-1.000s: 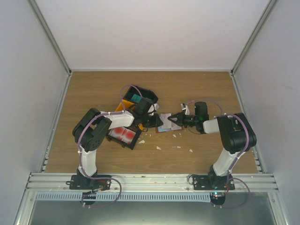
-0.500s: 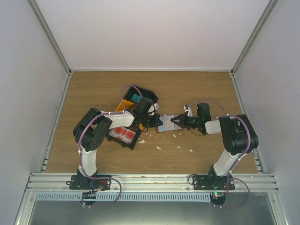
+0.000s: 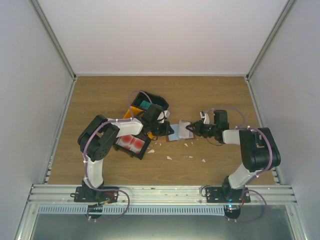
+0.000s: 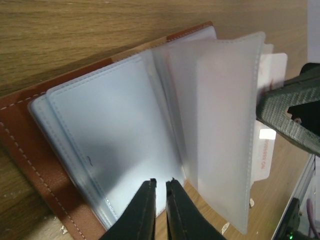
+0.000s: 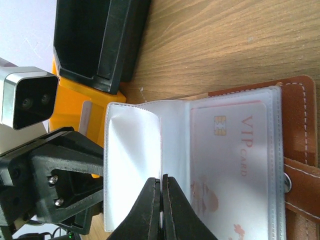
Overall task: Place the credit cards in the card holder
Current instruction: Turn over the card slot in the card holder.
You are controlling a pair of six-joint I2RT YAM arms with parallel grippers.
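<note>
Your right gripper (image 5: 161,189) was clamped fully shut on the edge of a frosted clear plastic leaf (image 5: 132,165), holding it lifted off the reddish-brown leather-like card holder (image 5: 300,120), which lay open on the wooden table (image 5: 225,40) between both arms. That wrist view let you read VIP CARD on a pale pink-white credit card (image 5: 235,165) inside a pocket, which the top view could not resolve. Your left gripper (image 4: 161,187) had its jaws almost together at the leaves' near edge, and I could not tell whether it pinched anything. The top view alone showed red cards (image 3: 131,143) in a black plastic bin (image 3: 141,153)
</note>
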